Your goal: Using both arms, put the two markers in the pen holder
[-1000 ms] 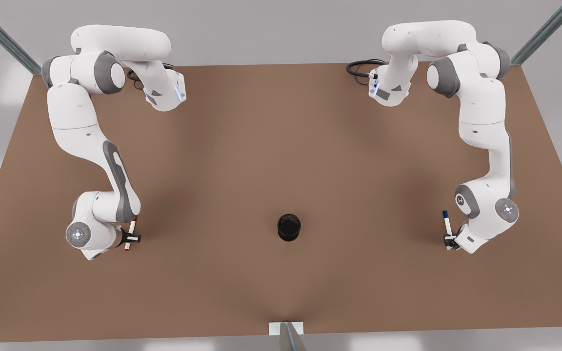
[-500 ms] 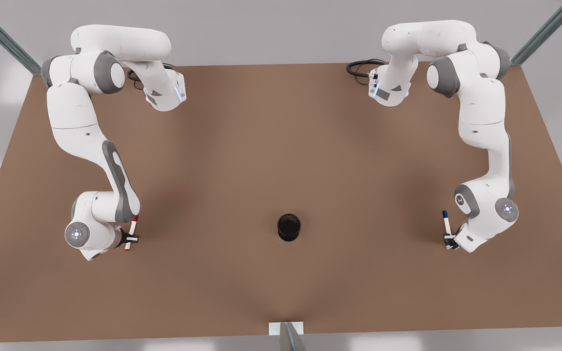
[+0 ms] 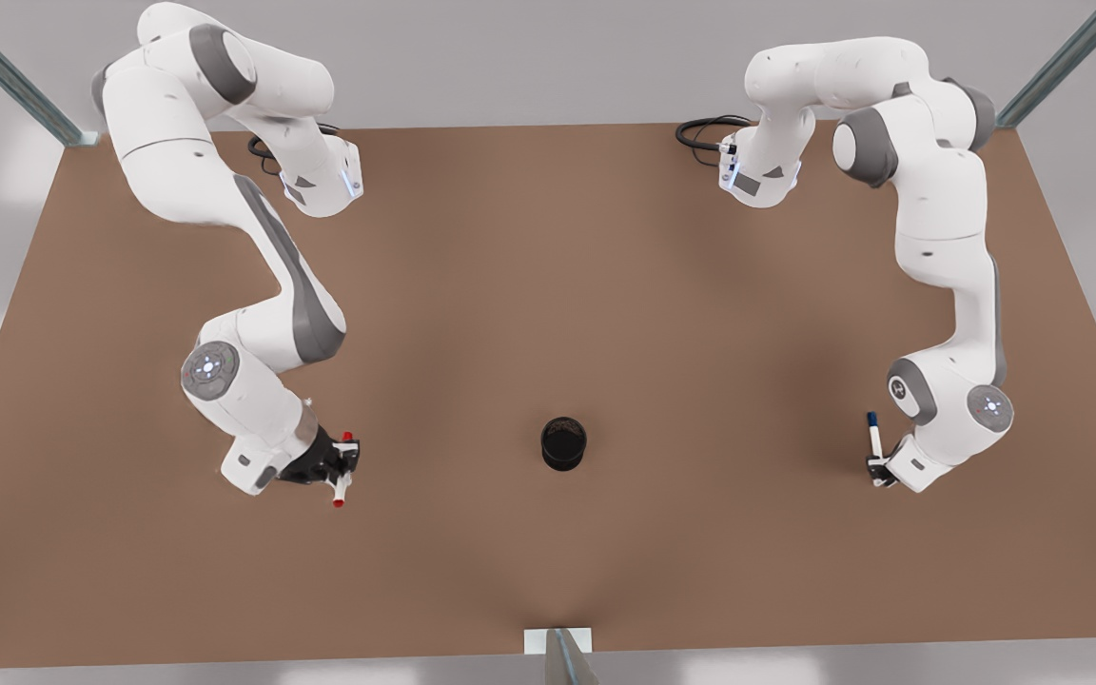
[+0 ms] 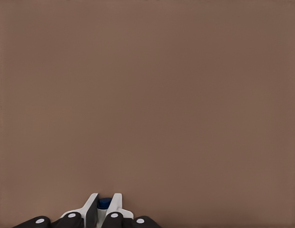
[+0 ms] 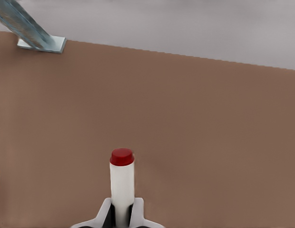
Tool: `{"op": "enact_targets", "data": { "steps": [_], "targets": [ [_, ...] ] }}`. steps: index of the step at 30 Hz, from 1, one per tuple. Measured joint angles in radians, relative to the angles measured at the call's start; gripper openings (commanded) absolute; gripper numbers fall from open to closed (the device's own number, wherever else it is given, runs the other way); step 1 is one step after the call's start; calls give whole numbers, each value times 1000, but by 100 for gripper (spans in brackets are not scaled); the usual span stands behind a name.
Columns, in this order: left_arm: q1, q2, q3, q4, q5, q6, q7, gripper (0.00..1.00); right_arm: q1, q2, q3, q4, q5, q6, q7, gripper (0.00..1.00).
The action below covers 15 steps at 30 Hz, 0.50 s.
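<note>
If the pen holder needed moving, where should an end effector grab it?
Probably from above, pinching its wall at the rim: the pen holder stands upright, mouth open. The right end effector, front view's left, holds the red marker; the left end effector, opposite, the blue marker.

- I see a plain brown tabletop (image 3: 548, 285) spanning most of my front view.
- A grey metal strut (image 3: 6, 76) rises at each far corner; the other (image 3: 1066, 62) is on the front view's right.
- A coiled black cable (image 3: 700, 133) lies at the far edge.
- A small pale bracket (image 3: 557, 640) sits at the near edge.
</note>
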Motion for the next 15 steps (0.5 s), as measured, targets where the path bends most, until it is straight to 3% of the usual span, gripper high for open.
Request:
{"op": "enact_targets", "data": {
  "steps": [6,9,12,15],
  "targets": [
    [-14,-29,4,35,10,-56,-24,23,241,61,0,70,-14,238,-4,21],
    [-20,-39,3,109,92,-126,-55,22,352,169,-8,250,-18,333,-6,21],
    [-26,-52,2,143,150,-201,-88,21,456,242,-72,381,-21,391,-5,21],
    [-29,-62,2,148,175,-251,-115,21,504,265,-93,402,-22,430,3,21]
  ]
}}
